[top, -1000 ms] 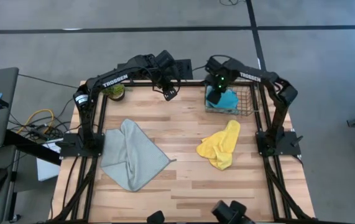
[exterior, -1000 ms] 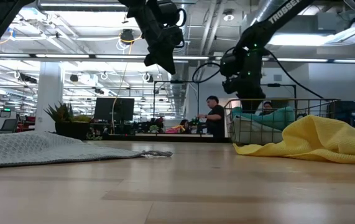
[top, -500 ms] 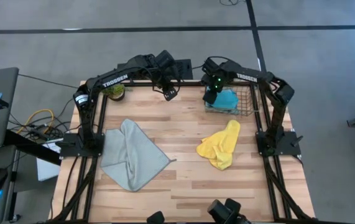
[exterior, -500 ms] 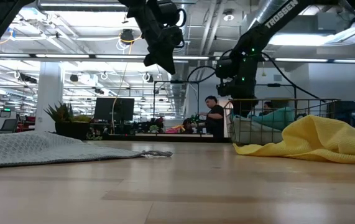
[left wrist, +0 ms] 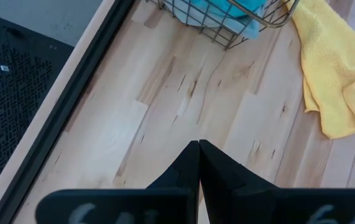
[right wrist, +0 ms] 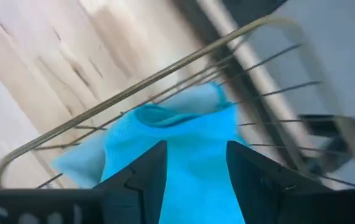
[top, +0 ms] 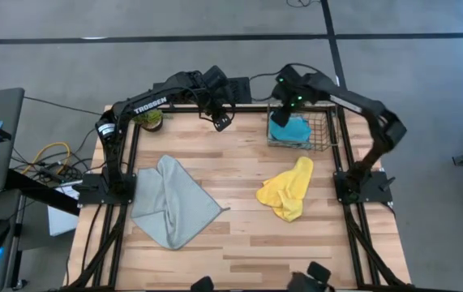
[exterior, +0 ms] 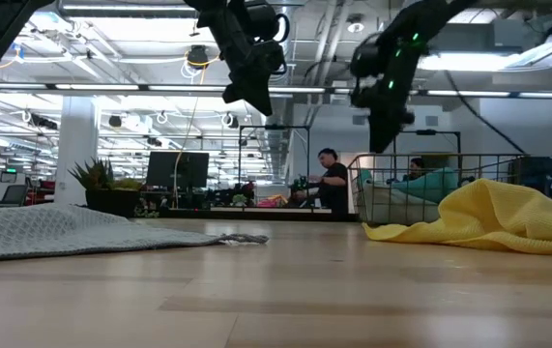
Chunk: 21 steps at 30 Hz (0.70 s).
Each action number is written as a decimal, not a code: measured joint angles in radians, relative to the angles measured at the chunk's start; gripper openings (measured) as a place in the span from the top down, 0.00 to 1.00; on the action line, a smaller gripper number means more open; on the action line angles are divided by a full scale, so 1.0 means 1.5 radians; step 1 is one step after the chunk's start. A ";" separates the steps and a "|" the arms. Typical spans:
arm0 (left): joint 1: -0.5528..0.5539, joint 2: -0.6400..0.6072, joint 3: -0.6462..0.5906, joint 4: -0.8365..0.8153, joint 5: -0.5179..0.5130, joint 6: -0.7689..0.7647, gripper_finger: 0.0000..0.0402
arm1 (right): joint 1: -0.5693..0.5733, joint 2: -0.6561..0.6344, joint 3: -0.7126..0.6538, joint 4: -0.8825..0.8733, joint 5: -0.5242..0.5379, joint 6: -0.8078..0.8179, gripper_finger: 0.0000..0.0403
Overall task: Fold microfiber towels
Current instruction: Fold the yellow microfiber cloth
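Note:
A cyan-blue microfiber towel (top: 294, 130) (right wrist: 183, 130) lies bunched in the wire basket (top: 322, 136) (exterior: 377, 188) at the far right, on a paler blue cloth (right wrist: 78, 167). My right gripper (top: 279, 118) (exterior: 382, 143) (right wrist: 196, 149) hangs open just above the basket's left side, and nothing is between its fingers. A grey-green towel (top: 170, 203) (exterior: 53, 228) lies spread at the near left. A yellow towel (top: 288, 188) (exterior: 488, 217) (left wrist: 332, 68) lies crumpled at the near right. My left gripper (top: 221, 123) (exterior: 254, 101) (left wrist: 199, 148) is shut, high over the far middle.
A potted plant (top: 150, 119) (exterior: 109, 198) stands at the far left corner. Bare wood (top: 239, 162) lies between the grey-green and yellow towels. The black frame rails (top: 126, 162) run along both sides. A person (exterior: 334, 184) stands in the room behind.
My right gripper has risen out of the basket to above its rim and tipped steeper, still open. The cyan-blue towel has stayed in the basket.

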State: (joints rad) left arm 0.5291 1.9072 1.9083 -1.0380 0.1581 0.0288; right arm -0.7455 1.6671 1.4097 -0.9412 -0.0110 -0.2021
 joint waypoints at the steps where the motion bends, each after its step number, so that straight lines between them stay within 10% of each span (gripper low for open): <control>1: -0.001 0.000 0.000 -0.001 0.000 0.000 1.00 | 0.003 -0.023 0.000 -0.003 0.002 -0.003 0.53; 11: -0.041 -0.034 0.000 -0.095 -0.034 -0.036 1.00 | 0.139 -0.227 0.001 -0.124 -0.014 -0.079 0.54; 21: -0.154 -0.040 -0.018 -0.055 0.044 0.039 1.00 | 0.369 -0.263 0.001 -0.302 -0.029 0.200 0.54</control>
State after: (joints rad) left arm 0.2981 1.8477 1.8812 -1.1211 0.2239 0.0875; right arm -0.1922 1.2720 1.4109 -1.3943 -0.0540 0.0981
